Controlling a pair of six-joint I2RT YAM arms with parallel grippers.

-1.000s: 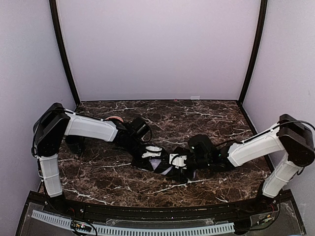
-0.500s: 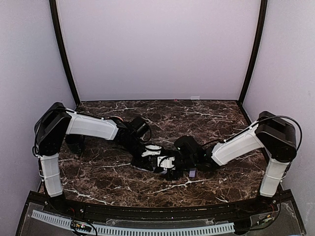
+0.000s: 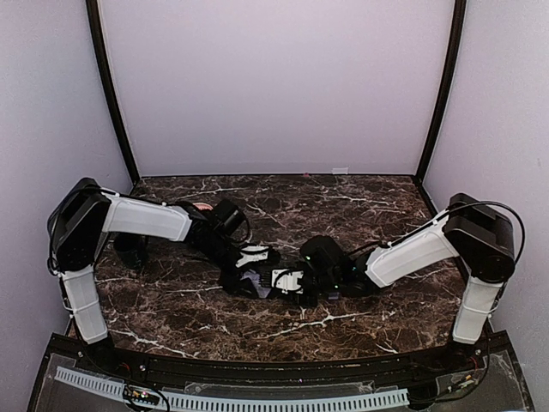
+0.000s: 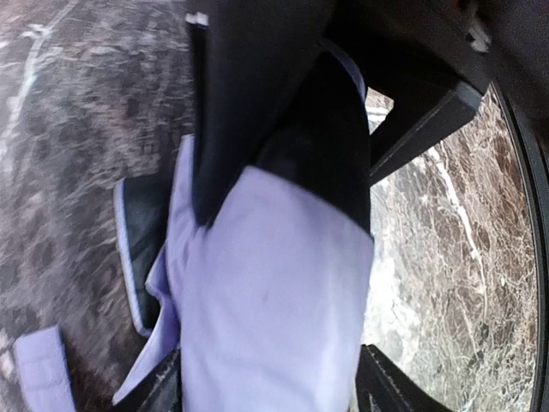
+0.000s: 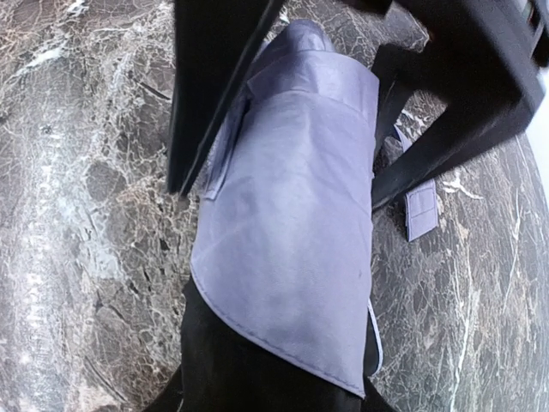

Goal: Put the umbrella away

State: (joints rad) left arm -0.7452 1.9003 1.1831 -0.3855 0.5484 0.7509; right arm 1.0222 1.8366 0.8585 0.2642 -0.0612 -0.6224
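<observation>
A compact folded umbrella of pale lavender-silver fabric with a black underside point(image 5: 292, 223) is laid flat on a dark, white-veined marble table point(image 3: 360, 215), roughly at its middle and between the two arms. The umbrella's left end is straddled by the left gripper point(image 4: 287, 189). One dark finger point(image 4: 240, 103) is pressed over the fabric, but contact by the other cannot be made out, so it cannot be told whether that end is gripped or released. The umbrella's right end is clamped by the right gripper point(image 5: 276, 190), whose two fingers are set against the fabric's opposite edges. A small lavender stitched tab point(image 5: 421, 209) is seen on the marble just beside the umbrella. A small red-patterned bowl point(image 3: 202, 207), partly hidden by the left arm, is placed well to the umbrella's far left.
</observation>
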